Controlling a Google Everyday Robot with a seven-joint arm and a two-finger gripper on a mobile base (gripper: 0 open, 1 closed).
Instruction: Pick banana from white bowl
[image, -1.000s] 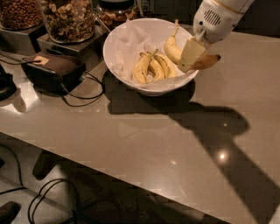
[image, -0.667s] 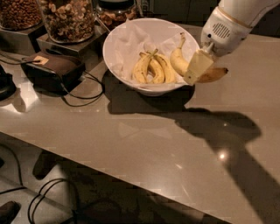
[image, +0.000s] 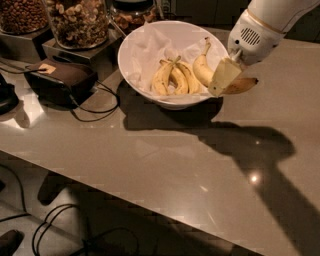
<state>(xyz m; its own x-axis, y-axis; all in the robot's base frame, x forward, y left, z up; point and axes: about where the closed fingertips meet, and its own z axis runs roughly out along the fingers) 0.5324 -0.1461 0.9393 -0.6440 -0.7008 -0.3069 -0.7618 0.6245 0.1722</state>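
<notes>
The white bowl (image: 134, 75) with crinkled paper lining stands at the back of the counter. A bunch of small bananas (image: 172, 77) lies inside it. My gripper (image: 226, 79) hangs over the bowl's right rim, shut on the long single banana (image: 201, 69). The banana's stem points up and back. Its brownish end (image: 244, 85) sticks out to the right, past the rim. A pale finger (image: 223, 75) covers the banana's middle.
Glass jars of nuts (image: 77, 20) stand at the back left on dark stands. A dark brown box (image: 62, 77) with a cable lies left of the bowl. The counter's front edge (image: 150, 207) runs diagonally, with cables on the floor below.
My gripper has moved slightly to the right at the bowl's right rim, carrying the long banana. The bunch stays in the bowl.
</notes>
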